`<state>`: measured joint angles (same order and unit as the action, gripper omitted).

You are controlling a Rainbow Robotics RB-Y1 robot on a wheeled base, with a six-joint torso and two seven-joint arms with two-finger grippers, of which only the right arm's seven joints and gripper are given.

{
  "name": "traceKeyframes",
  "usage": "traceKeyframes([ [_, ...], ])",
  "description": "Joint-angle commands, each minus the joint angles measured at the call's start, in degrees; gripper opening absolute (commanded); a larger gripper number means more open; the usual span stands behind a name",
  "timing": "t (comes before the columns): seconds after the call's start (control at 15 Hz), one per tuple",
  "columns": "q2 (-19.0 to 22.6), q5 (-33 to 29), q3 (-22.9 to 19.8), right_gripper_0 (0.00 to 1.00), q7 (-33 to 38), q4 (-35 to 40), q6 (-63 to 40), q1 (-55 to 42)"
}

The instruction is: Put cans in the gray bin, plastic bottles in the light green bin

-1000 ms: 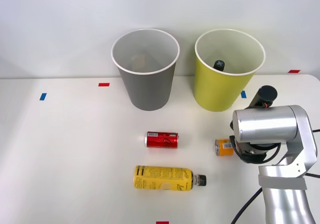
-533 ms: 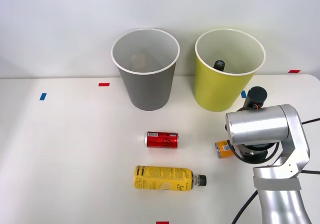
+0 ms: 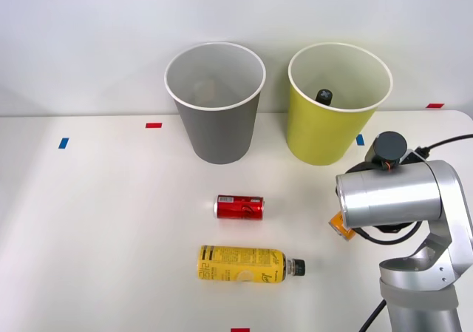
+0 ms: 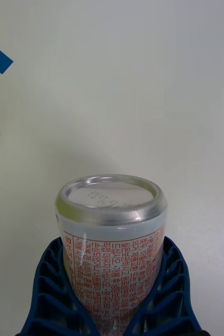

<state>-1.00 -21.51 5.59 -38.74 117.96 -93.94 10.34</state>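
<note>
1. The right gripper [image 4: 112, 315] clamps the speckled can [image 4: 112, 252] round its body, blue fingers [image 4: 54, 283] hugging both sides, so the can's flat end faces outward and slippage looks unlikely.
2. In the front view that can [image 3: 341, 226] peeks out under the wrist, near the light green bin [image 3: 325, 136], though it belongs in the gray bin [image 3: 218, 129].
3. The red can [image 3: 239, 207] and the yellow bottle [image 3: 244, 265] lie on the table [image 3: 96, 221] (both on their sides), waiting their turn.
</note>
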Motion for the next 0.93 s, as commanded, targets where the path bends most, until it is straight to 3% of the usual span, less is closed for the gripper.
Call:
traceKeyframes([
  [0.07,0.0,-1.9,3.3,0.0,-12.9,8.4,0.0,-3.5],
  [0.47,1.0,1.6,8.4,0.0,-36.1,19.8,3.9,-9.0],
  [0.93,1.2,17.6,8.9,0.0,-52.9,24.2,20.2,-9.8],
])
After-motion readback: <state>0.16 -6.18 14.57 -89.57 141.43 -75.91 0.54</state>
